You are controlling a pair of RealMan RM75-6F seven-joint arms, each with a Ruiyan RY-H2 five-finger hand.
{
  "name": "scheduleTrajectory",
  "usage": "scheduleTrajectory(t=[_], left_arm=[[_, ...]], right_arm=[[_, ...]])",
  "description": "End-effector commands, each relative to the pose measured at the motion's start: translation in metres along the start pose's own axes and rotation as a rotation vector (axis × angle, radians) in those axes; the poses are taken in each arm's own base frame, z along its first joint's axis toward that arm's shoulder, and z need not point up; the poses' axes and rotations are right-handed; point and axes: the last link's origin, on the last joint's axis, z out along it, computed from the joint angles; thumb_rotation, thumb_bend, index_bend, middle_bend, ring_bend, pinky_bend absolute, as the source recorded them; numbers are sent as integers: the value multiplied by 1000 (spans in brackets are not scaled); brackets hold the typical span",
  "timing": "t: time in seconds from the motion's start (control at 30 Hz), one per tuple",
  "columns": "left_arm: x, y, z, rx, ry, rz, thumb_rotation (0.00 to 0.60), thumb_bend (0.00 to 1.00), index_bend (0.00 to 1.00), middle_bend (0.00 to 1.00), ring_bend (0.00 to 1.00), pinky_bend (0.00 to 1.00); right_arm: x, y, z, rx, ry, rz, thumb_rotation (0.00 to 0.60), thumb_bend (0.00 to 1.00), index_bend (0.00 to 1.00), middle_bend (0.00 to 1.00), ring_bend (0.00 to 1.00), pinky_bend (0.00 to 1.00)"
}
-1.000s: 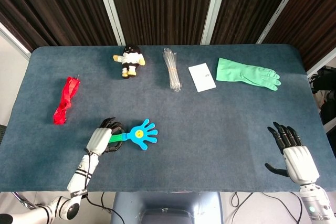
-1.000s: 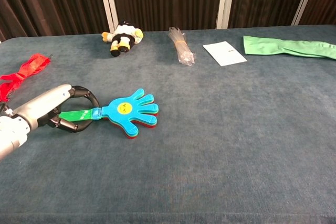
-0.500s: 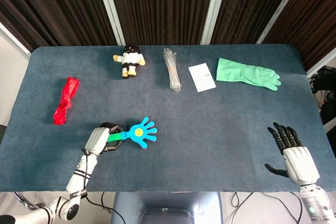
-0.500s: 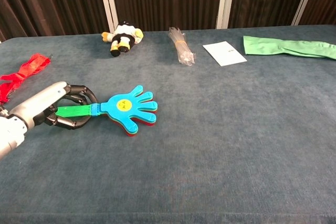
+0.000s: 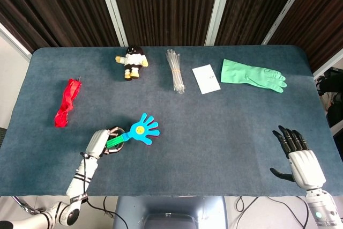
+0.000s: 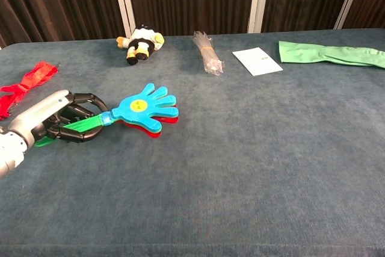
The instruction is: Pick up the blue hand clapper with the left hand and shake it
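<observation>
The blue hand clapper (image 5: 143, 129) (image 6: 146, 105) has a blue palm with a yellow dot, red layers beneath and a green handle (image 6: 81, 126). My left hand (image 5: 99, 142) (image 6: 49, 118) grips the green handle at the table's front left, fingers wrapped round it. The clapper's head is tilted up off the cloth, pointing right and away from me. My right hand (image 5: 298, 154) rests at the front right corner with fingers spread and nothing in it; the chest view does not show it.
A red cloth (image 5: 67, 102) lies at the left. Along the back are a plush toy (image 5: 133, 61), a clear plastic bundle (image 5: 175, 71), a white card (image 5: 206, 78) and a green rubber glove (image 5: 252, 75). The blue table (image 5: 214, 132) ends just behind my hands.
My left hand has closed round the green handle and lifted it. The clapper's head has risen off the cloth and swung slightly left and away. The right hand has not moved.
</observation>
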Motion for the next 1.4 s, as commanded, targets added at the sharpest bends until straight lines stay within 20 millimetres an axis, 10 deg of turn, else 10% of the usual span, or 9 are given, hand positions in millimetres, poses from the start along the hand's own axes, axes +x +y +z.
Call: scheduleTrajectory(t=[0.03, 0.33, 0.7, 1.13, 1.4], left_arm=[[2, 2, -2, -12, -5, -66, 600, 560, 887, 786, 667, 953], [22, 14, -6, -158, 38, -307, 600, 591, 887, 783, 695, 1000], [105, 53, -19, -481, 44, -592, 600, 605, 887, 779, 694, 1000], [-4, 3, -30, -180, -366, -429, 600, 609, 888, 786, 694, 1000], [54, 49, -8, -425, -245, -482, 600, 610, 888, 786, 694, 1000]], right_arm=[[0, 0, 0, 0, -1, 0, 600, 180, 0, 0, 0, 0], [0, 0, 0, 0, -2, 2, 600, 180, 0, 0, 0, 0], [-2, -1, -1, 1, -18, -4, 600, 180, 0, 0, 0, 0], [-6, -3, -2, 3, -47, -8, 600, 180, 0, 0, 0, 0], [-2, -2, -4, 5, -48, 2, 600, 180, 0, 0, 0, 0]])
